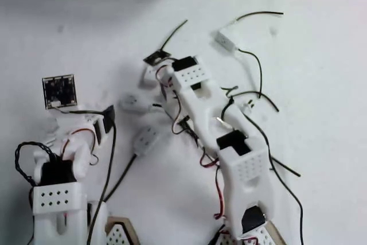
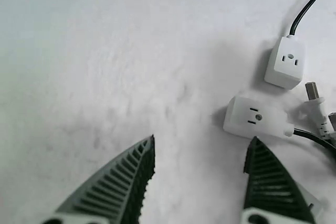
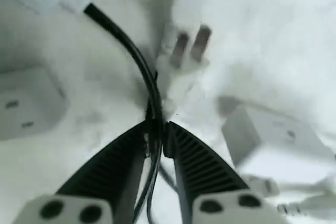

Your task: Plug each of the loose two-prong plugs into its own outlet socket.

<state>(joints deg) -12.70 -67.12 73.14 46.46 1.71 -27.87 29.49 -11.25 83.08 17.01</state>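
My right gripper (image 3: 156, 124) is shut on a thin black cable (image 3: 126, 40), just behind a white two-prong plug (image 3: 184, 59) whose prongs point away from it. White outlet sockets (image 3: 29, 103) (image 3: 273, 135) lie on either side of that plug. My left gripper (image 2: 202, 140) is open over bare table with nothing between its fingers. Two sockets (image 2: 285, 62) (image 2: 251, 116) lie just off to one side of it, and a plug's prong (image 2: 313, 94) shows beside them. In the high view the two sockets (image 1: 135, 102) (image 1: 148, 137) lie between the arms.
A third socket (image 1: 226, 39) with its black cord lies at the back right. Another loose plug (image 1: 249, 105) rests beside the right arm (image 1: 241, 159). Black cords (image 1: 261, 78) loop across the right side of the white table (image 1: 321, 55). A small circuit board (image 1: 59, 90) sits at the left.
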